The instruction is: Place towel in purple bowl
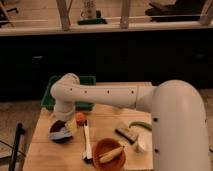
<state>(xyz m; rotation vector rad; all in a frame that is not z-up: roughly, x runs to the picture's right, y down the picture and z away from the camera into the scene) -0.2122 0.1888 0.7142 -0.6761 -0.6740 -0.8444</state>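
Note:
The purple bowl [60,134] sits at the left of the wooden table [105,117]. A pale grey towel [63,129] lies in it, over the rim. My white arm [100,95] reaches across from the right and bends down at its elbow. The gripper [63,119] hangs right above the bowl and the towel, mostly hidden by the arm's end. I cannot tell whether it touches the towel.
A small orange [80,117] lies just right of the bowl. A green tray [86,80] stands behind the arm. A long black-and-white utensil [86,141], an orange bowl [98,148] with a banana [111,154], a brush [125,133] and a green vegetable [140,125] lie to the right.

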